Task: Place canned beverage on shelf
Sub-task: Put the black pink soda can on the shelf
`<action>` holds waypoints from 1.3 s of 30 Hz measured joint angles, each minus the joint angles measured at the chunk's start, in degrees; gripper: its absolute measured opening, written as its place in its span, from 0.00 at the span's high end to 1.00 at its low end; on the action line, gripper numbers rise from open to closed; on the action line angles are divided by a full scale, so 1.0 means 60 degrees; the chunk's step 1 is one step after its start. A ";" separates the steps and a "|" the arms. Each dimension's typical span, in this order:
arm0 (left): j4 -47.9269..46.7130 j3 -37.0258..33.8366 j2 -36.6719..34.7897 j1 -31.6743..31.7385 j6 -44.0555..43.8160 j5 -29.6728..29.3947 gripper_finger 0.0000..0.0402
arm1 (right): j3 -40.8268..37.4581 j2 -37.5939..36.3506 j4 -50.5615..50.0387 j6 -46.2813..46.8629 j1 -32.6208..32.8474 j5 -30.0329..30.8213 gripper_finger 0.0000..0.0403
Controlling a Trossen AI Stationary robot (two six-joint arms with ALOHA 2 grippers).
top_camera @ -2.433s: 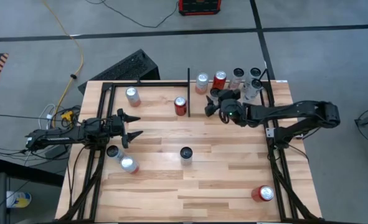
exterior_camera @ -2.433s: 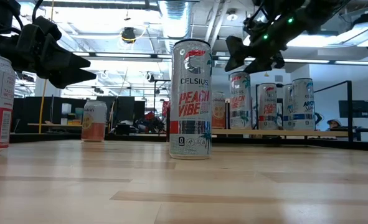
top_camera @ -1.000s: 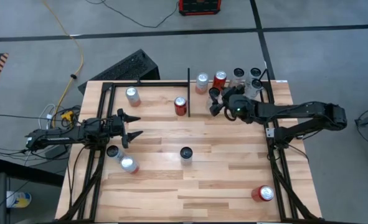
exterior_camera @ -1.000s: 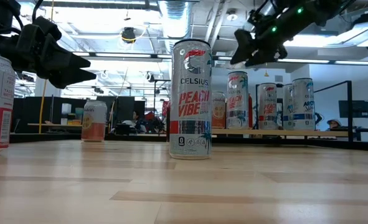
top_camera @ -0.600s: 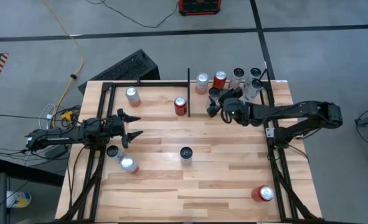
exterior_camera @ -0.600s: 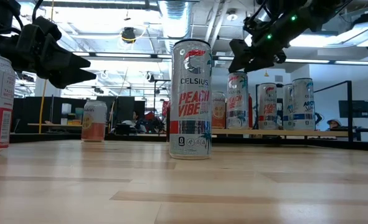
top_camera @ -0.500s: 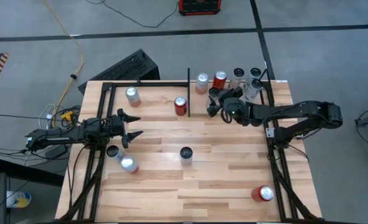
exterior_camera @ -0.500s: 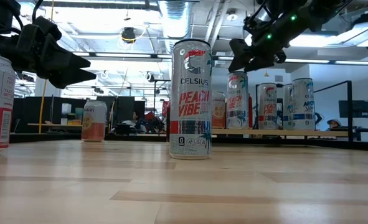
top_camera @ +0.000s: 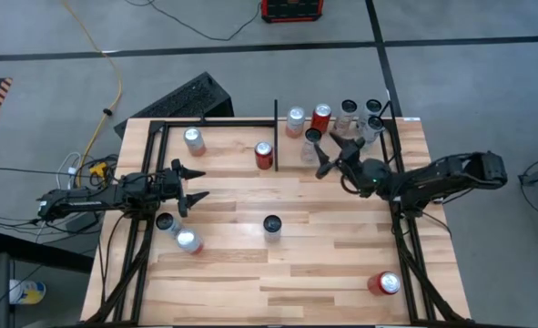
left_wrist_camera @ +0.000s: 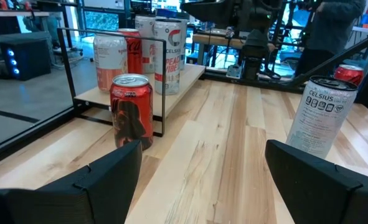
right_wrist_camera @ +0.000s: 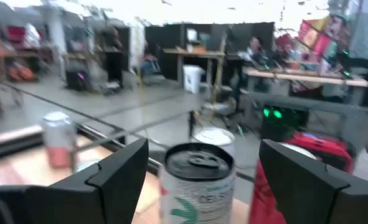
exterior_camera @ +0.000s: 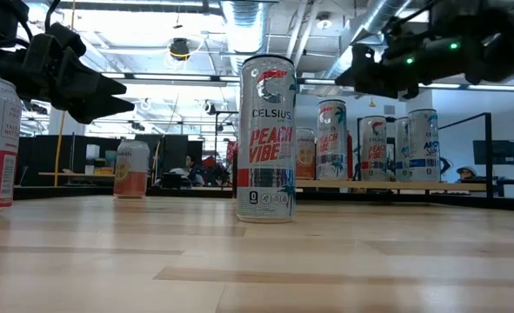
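Observation:
The shelf (top_camera: 389,128) is the raised plank with black rails at the table's far right; it also shows in the left wrist view (left_wrist_camera: 190,73). Several cans stand upright on it. One white black-topped can (top_camera: 309,148) stands at its front, also in the low view (exterior_camera: 332,139) and the right wrist view (right_wrist_camera: 199,180). My right gripper (top_camera: 328,157) is open and empty just to the right of this can, fingers pointing at it. My left gripper (top_camera: 196,182) is open and empty over the table's left side.
A tall Celsius can (top_camera: 272,224) stands mid-table. A red can (top_camera: 264,155) stands left of the black divider bar (top_camera: 276,128). Other cans stand at far left (top_camera: 193,138), near left (top_camera: 166,221) (top_camera: 188,240) and near right (top_camera: 384,283).
My right gripper has drawn back from over the white can on the shelf, toward the table's right and near edges. The can has stayed upright where it was.

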 joint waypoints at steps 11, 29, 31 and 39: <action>-0.0001 0.0001 0.0001 0.0000 0.0000 0.0000 0.19 | -0.0108 0.0007 0.0064 0.0171 -0.0136 0.0012 0.18; 0.0000 -0.0001 0.0000 0.0000 0.0000 0.0000 0.19 | 0.0282 0.0011 -0.0236 0.0716 -0.1012 -0.1936 0.07; -0.0003 -0.0002 -0.0001 0.0000 0.0000 0.0000 0.19 | 0.0513 0.0011 -0.0754 0.0652 -0.1053 -0.1963 0.06; -0.0002 0.0000 0.0000 0.0000 0.0000 0.0000 0.19 | 0.1017 0.0011 -0.1900 0.0901 -0.1076 -0.1754 0.05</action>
